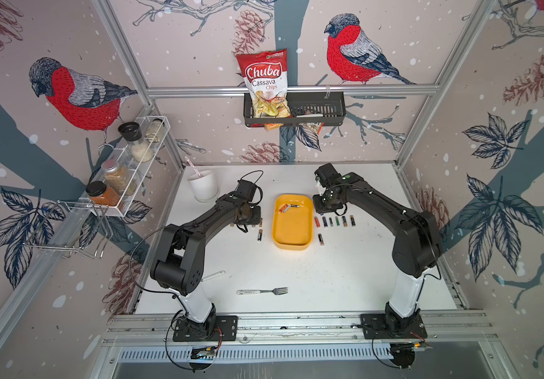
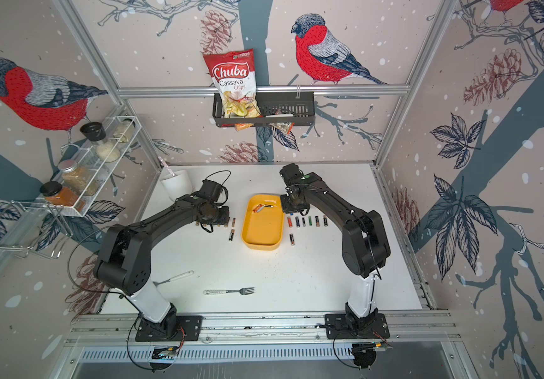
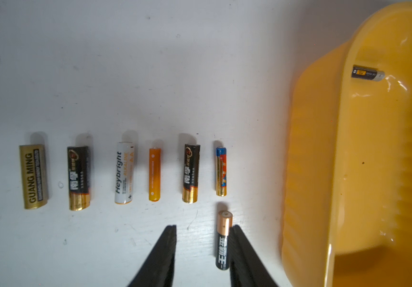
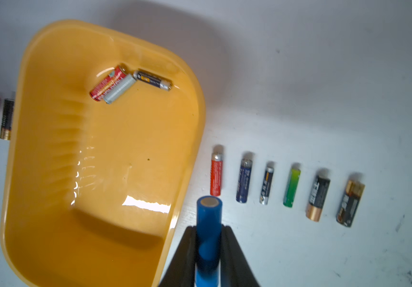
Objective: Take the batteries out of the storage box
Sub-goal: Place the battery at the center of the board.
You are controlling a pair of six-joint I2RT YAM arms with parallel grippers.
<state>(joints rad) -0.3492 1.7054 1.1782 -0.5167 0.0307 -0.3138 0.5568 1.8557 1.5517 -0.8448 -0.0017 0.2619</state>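
The yellow storage box (image 1: pixel 292 231) sits mid-table between both arms. Three batteries lie in its far end: a red one (image 4: pixel 108 83), a grey one (image 4: pixel 120 89) and a black one (image 4: pixel 153 80). My right gripper (image 4: pixel 209 228) is shut on a blue battery (image 4: pixel 208 213), held above the table just right of the box rim. My left gripper (image 3: pixel 203 227) is open, low over the table left of the box. A black-and-copper battery (image 3: pixel 223 239) lies on the table below its fingers. Several batteries stand in a row (image 3: pixel 155 174) beyond it, and several more in a row (image 4: pixel 291 187) right of the box.
One loose battery (image 1: pixel 320 239) lies right of the box's near corner. A fork (image 1: pixel 262 291) and a white-handled utensil (image 1: pixel 213 275) lie near the front. At the back left stands a white cup (image 1: pixel 203 185). A spice rack (image 1: pixel 132 164) and a black basket (image 1: pixel 316 108) hang on the walls.
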